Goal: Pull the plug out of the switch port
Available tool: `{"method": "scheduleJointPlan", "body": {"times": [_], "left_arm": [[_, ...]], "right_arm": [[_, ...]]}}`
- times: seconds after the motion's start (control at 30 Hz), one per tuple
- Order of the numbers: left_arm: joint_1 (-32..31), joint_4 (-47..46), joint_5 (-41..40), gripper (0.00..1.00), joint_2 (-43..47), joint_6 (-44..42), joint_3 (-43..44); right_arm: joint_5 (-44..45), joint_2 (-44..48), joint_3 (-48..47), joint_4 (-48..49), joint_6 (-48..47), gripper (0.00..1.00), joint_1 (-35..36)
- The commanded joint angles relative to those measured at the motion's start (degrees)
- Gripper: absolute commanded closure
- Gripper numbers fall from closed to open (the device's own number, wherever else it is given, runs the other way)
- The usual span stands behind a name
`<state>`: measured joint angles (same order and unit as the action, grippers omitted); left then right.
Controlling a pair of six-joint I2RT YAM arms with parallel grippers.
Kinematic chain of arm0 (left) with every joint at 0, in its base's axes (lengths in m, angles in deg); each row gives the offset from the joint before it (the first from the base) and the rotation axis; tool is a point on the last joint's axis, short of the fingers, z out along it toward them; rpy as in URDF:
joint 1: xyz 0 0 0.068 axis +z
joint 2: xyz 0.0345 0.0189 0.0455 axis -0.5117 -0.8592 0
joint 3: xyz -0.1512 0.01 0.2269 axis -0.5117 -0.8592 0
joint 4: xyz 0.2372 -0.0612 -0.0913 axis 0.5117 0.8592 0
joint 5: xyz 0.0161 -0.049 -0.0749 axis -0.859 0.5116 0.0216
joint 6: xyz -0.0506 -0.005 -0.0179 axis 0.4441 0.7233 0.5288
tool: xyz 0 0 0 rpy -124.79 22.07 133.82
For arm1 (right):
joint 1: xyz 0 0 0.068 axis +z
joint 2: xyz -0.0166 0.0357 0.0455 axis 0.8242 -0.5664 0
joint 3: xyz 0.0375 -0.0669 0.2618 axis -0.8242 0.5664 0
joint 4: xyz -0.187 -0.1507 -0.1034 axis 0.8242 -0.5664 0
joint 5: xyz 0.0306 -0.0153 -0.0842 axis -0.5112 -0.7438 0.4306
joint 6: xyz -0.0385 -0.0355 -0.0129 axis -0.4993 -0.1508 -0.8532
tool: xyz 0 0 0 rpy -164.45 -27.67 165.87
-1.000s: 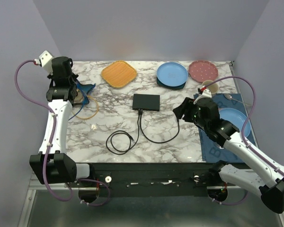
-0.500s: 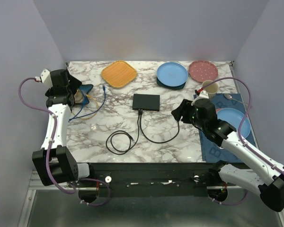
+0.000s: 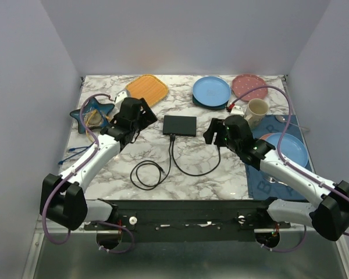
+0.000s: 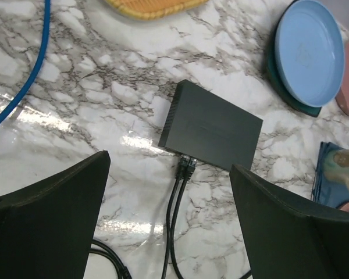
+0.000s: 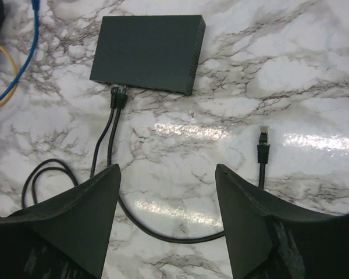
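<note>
The marble counter (image 3: 221, 168) fills the middle of the top view. A dark blue mat (image 3: 256, 180) lies along its right side with a blue plate (image 3: 291, 150) on it. Across the upper edge of the frame sit an orange plate (image 3: 146, 90), a second blue plate (image 3: 211, 90) and a pink plate (image 3: 249, 86). A cream cup (image 3: 257, 108) stands just below the pink one.

The switch (image 3: 180, 125) lies flat near the centre of the counter, between the two arms. The left end effector (image 4: 167, 163) hovers just left of it in the top view. Its fingers are spread wide apart and hold nothing. The right end effector (image 5: 167, 168) hovers just right of it, its fingers likewise apart and empty.

A black cable (image 3: 189, 168) runs down the frame from the switch and curls into a coil (image 3: 146, 174) at lower centre. A blue cable (image 4: 29, 75) crosses the upper left of the left wrist view.

Two black plugs (image 4: 185, 165) sit side by side in the switch's lower edge. A loose plug (image 5: 263, 152) lies on bare marble at the right of the right wrist view.
</note>
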<state>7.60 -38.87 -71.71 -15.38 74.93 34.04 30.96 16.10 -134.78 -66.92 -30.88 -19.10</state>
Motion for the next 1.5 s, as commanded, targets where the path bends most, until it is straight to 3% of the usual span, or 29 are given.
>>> {"method": "scheduleJointPlan", "body": {"times": [0.0, 0.03, 0.07, 0.1, 0.2, 0.33, 0.53, 0.63, 0.67, 0.77, 0.83, 0.97, 1.2, 1.47], "left_arm": [[1.0, -1.2, -3.9, 0.01, 1.4, 9.0, -2.7], [1.3, -3.0, -1.9, 0.01, 1.9, 10.4, -6.0], [1.9, -5.5, 0.9, 0.01, 2.5, 11.7, -8.1], [4.3, -13.5, 9.8, 0.01, 3.2, 13.5, -10.4], [6.2, -26.7, 19.7, 0.01, 2.7, 16.6, -17.7], [6.1, -24.7, 22.4, 0.01, 0.5, 13.7, -16.1], [6.1, -27.1, 23.5, 0.01, -0.1, 13.3, -18.6], [6.1, -32.9, 26.5, 0.01, -1.9, 14.0, -20.8], [5.9, -34.7, 26.7, 0.01, -2.3, 15.2, -21.5], [5.4, -37.2, 25.4, 0.01, -3.9, 15.7, -22.4], [4.7, -36.8, 24.5, 0.01, -5.8, 14.9, -21.8], [3.1, -36.8, 23.8, 0.09, -9.6, 15.2, -21.3], [2.3, -41.3, 25.5, 0.32, -16.7, 18.4, -21.0], [3.1, -46.9, 27.0, 0.38, -22.6, 20.6, -19.7]], "right_arm": [[15.5, -0.9, -2.2, 0.1, -0.3, 0.17, 1.8], [17.1, -1.8, -2.3, 0.1, 1.7, 0.0, 1.8], [17.6, -2.8, -3.0, 0.3, 3.2, 0.0, 1.5], [16.3, -4.0, -3.8, 0.2, 3.6, 0.0, 1.2], [12.4, -9.9, -8.9, -1.5, 3.7, 0.0, 1.2], [11.1, -15.1, -12.8, -1.1, 5.8, 0.01, 0.6], [-3.0, -23.4, -23.1, 1.1, 1.5, 0.08, -1.4], [-7.1, -30.0, -27.6, 1.0, -1.3, 0.22, -1.3], [-7.1, -31.6, -30.1, 0.6, -1.3, 0.37, -1.4], [-10.1, -37.4, -33.5, -0.1, -0.1, 0.61, -2.4], [-11.6, -39.4, -34.3, 0.0, 1.2, 0.69, -2.8], [-17.3, -43.5, -34.7, 1.2, 2.1, 0.99, -2.8], [-22.7, -48.0, -33.1, 5.1, 5.6, 0.99, -3.1], [-31.0, -50.5, -30.0, 12.3, 12.3, 0.99, -5.6]]}}
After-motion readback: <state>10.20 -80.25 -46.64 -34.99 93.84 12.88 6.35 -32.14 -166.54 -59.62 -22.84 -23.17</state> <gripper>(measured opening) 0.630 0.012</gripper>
